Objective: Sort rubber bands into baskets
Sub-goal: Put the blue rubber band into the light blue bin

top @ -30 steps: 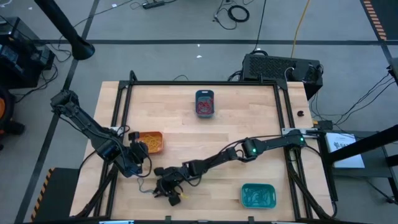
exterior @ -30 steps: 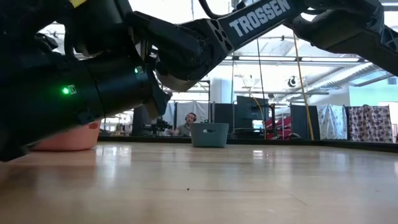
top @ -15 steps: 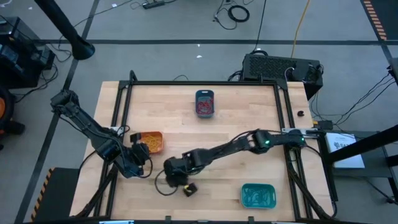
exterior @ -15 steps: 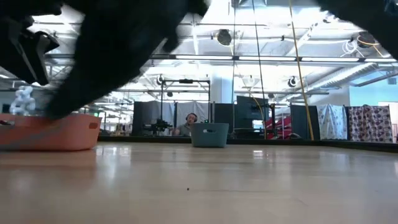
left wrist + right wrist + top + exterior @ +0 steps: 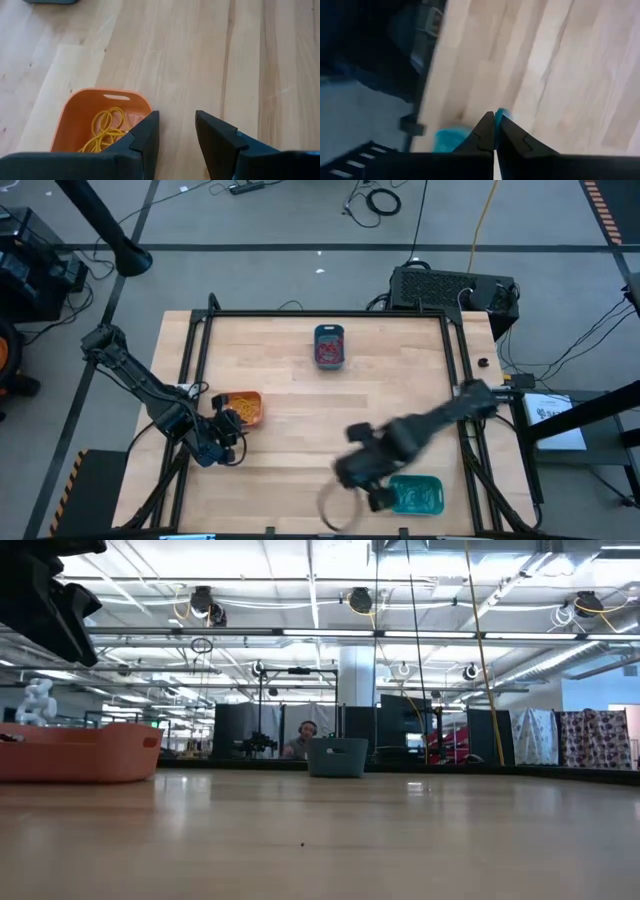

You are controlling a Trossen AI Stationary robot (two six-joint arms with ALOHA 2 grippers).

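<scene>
My left gripper [image 5: 177, 131] hangs open and empty beside the orange basket [image 5: 102, 120], which holds yellow rubber bands [image 5: 107, 127]; it also shows in the high view [image 5: 226, 436]. My right gripper [image 5: 495, 131] is shut, with a small blue rubber band [image 5: 501, 114] at its tips. It is blurred in the high view [image 5: 372, 496], just left of the turquoise basket [image 5: 417, 495]. The dark teal basket [image 5: 329, 346] at the far middle holds red bands. My right gripper pinches a small bit of the blue rubber band [image 5: 501, 114] between its two fingertips; only that bit shows past the tips. The band is lifted clear of the table. Which part of the loop the tips are on cannot be told.
A black frame [image 5: 330, 315] runs around the wooden table. A black box [image 5: 450, 288] stands past the far right corner. In the low view a person [image 5: 301, 739] sits far behind the teal basket [image 5: 337, 756]. Bare wood lies between the baskets.
My right gripper has swung from the table's near left part toward the right edge, to beside the turquoise basket, and has gone out of the low view. The baskets have stayed in place.
</scene>
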